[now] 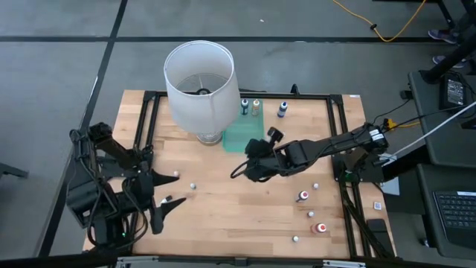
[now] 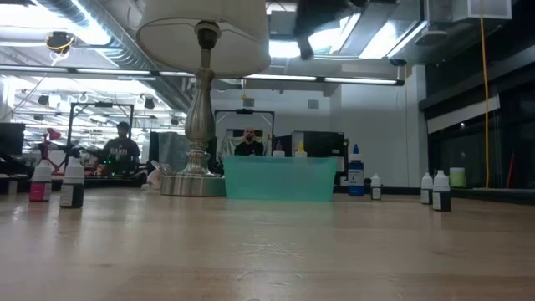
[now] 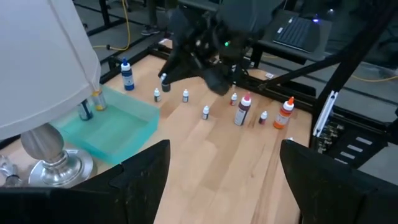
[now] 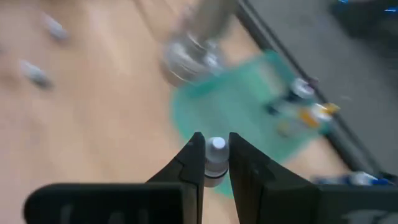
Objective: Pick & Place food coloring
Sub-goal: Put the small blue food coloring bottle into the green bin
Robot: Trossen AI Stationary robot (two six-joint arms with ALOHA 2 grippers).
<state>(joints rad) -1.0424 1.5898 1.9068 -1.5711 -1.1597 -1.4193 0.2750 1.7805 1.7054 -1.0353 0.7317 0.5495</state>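
The food coloring is a set of bottles, some tiny and white-capped, others larger with coloured caps. Two stand in the green tray (image 1: 239,138), a blue one (image 1: 282,109) stands beside it, and several stand on the table's right part (image 1: 303,196). A few more (image 1: 193,186) stand near the left arm. My right gripper (image 4: 216,144) hovers over the table's middle (image 1: 249,170), near the tray's near edge, shut on one small bottle (image 4: 215,160). My left gripper (image 3: 224,180) waits open at the near left (image 1: 160,205). My right gripper pinches a tiny bottle between its two fingers, at the body just below the white cap (image 4: 216,147). The bottle lies along the fingers, cap toward their free ends. It is lifted clear of the table, with the tray's corner showing below it.
A big white lampshade (image 1: 199,82) on a metal base (image 2: 194,180) stands at the tray's left, towering over the far middle. A black frame (image 1: 342,141) runs around the table. Bare wood lies in the near middle. People show in the room beyond (image 2: 247,144).
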